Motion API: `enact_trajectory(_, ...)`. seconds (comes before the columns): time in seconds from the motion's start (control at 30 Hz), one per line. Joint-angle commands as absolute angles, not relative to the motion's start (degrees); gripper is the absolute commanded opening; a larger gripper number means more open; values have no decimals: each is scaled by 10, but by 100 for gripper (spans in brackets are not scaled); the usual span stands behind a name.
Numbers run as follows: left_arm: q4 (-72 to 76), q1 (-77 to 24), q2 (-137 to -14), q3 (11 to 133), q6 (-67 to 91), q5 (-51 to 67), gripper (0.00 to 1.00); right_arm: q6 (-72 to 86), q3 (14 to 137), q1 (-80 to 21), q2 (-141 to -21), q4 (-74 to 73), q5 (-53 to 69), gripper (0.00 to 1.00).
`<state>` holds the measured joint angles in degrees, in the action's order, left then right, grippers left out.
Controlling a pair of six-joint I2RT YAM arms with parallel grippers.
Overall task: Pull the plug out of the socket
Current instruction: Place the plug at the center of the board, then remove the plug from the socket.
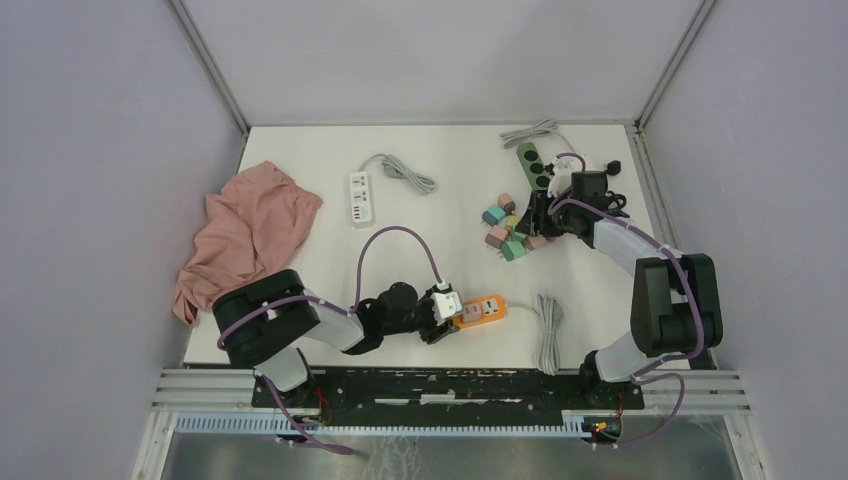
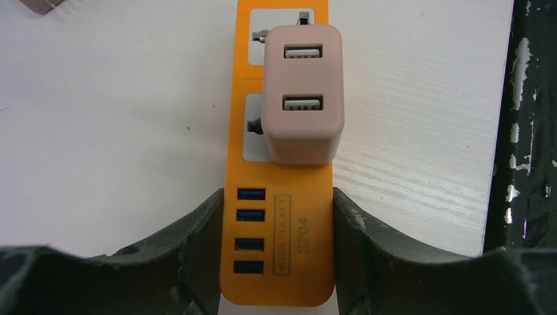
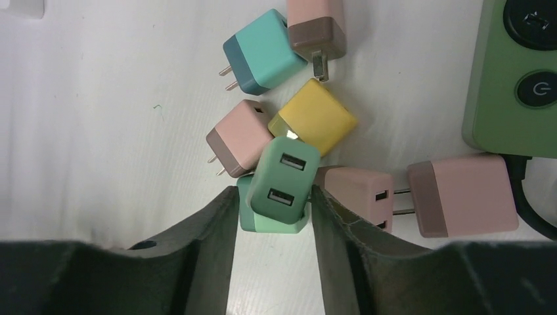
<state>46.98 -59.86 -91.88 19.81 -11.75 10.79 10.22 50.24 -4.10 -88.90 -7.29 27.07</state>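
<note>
Observed from the near side of the counter (image 2: pixel 111 118).

1. Task item. The pink plug (image 2: pixel 303 98), a two-port USB block, is seated in a socket of the orange power strip (image 2: pixel 315 262). It sits flush against the strip's face and has not been drawn out. The strip lies flat near the front edge of the counter, its grey cable coiled just beside it.

2. Left claw (image 2: pixel 276 216). Its fingers are closed against both long sides of the orange power strip at the end with the blue USB ports, just short of the plug. In my judgement this hold is an anchor, so that the strip stays down while the plug is pulled.

3. Right claw (image 3: pixel 272 210). It is well apart from the strip, low over a cluster of loose adapters (image 1: pixel 510 235) beside the green power strip (image 3: pixel 512 79). A green adapter (image 3: pixel 286 177) stands between its fingers, which are set only narrowly apart. I cannot tell whether the pads press on it or merely flank it.

4. Assessment. The pull itself is not yet done. The right claw is the free one to fetch the plug, and it would have to cross to the orange strip first.

5. A white power strip (image 1: pixel 361 198) and a pink cloth (image 1: pixel 250 235) lie untouched.
</note>
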Motion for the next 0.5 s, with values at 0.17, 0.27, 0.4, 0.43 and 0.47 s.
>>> enact_trajectory(0.17, 447, -598, -914, 205, -109, 95, 4, 100, 525, -40, -880, -56, 269, 65)
enact_trajectory(0.27, 446, -597, -911, 203, -108, 94, 3, 91, 525, -37, -864, -59, 275, 65)
enact_trajectory(0.4, 448, -598, -907, 200, -109, 93, 4, 68, 521, -31, -827, -61, 312, 65)
enact_trajectory(0.43, 449, -598, -907, 200, -109, 92, 4, 58, 520, -30, -818, -65, 330, 64)
enact_trajectory(0.47, 448, -598, -907, 201, -110, 94, 4, 43, 520, -29, -806, -73, 347, 64)
